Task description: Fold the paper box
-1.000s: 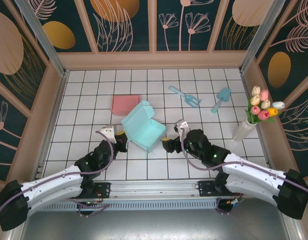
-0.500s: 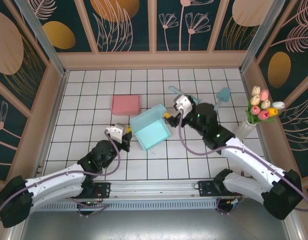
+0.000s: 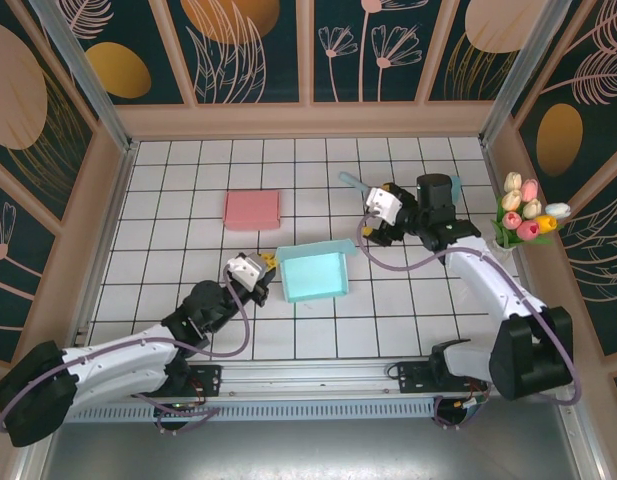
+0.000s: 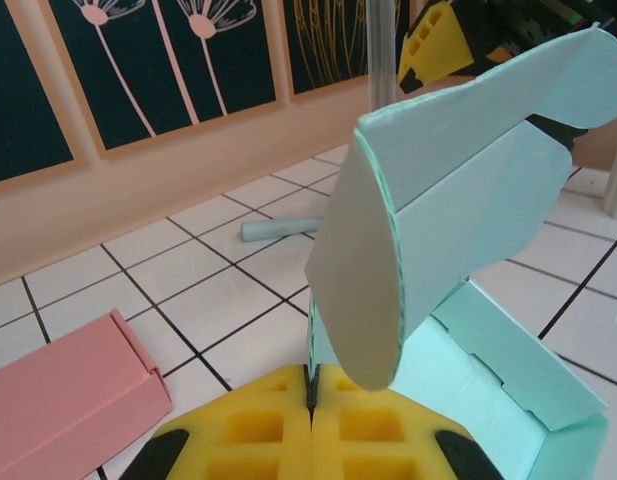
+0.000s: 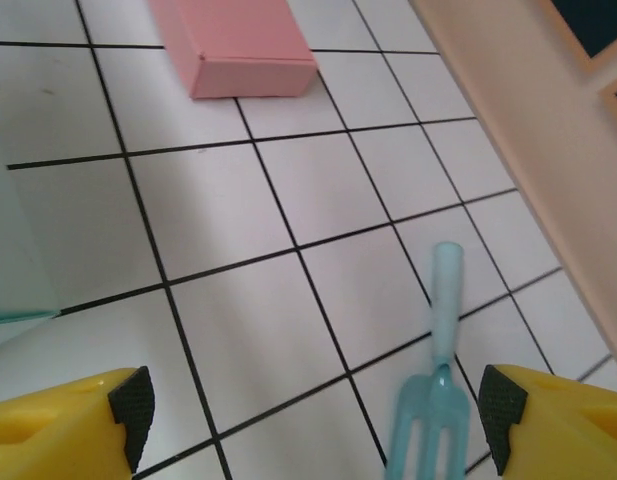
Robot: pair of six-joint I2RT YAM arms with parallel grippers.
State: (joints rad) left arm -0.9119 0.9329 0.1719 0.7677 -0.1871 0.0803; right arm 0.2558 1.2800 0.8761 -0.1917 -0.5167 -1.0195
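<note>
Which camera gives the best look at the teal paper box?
Top external: the whole teal paper box lies open, seen from above. The left wrist view gives a close look at one raised flap and part of the inside; the right wrist view catches a pale sliver at the frame's left edge.

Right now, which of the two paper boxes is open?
The light-teal paper box, lid raised, pinched by the left gripper; the flat pink paper box is closed.

teal paper box [image 3: 313,277], open, lid [image 4: 458,190] raised
</note>
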